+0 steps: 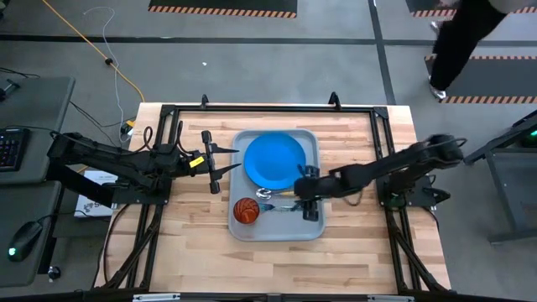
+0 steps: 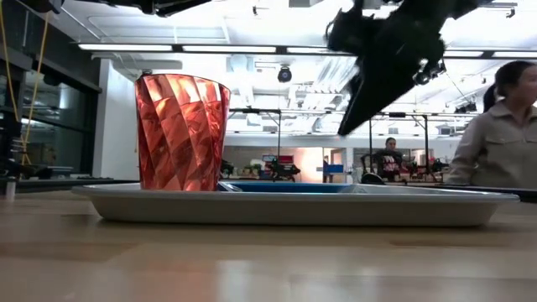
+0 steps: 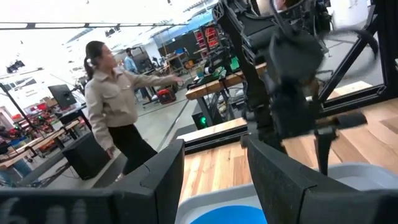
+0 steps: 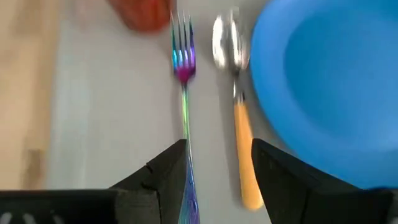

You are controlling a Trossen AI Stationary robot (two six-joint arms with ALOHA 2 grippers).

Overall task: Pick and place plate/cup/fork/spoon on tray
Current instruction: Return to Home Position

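The pale tray [image 1: 312,143] lies mid-table. On it lie the blue plate [image 1: 275,159] at its far part and the red cup [image 1: 246,210], standing upright at its near left. The teal-handled fork [image 4: 184,62] and the orange-handled spoon [image 4: 244,137] lie side by side on the tray floor between cup and plate. My right gripper [image 4: 219,155] is open and hangs above the tray's near right part [image 1: 304,195], over the two handles; the low view [image 2: 377,84] shows it well clear of the tray. My left gripper [image 1: 228,161] is open and empty, just left of the tray.
Black frame rails [image 1: 268,109] run along the table's far edge and sides. Bare wood [image 1: 277,260] lies in front of the tray. A person [image 2: 503,134] stands beyond the table, and another walks past on the floor [image 1: 461,42].
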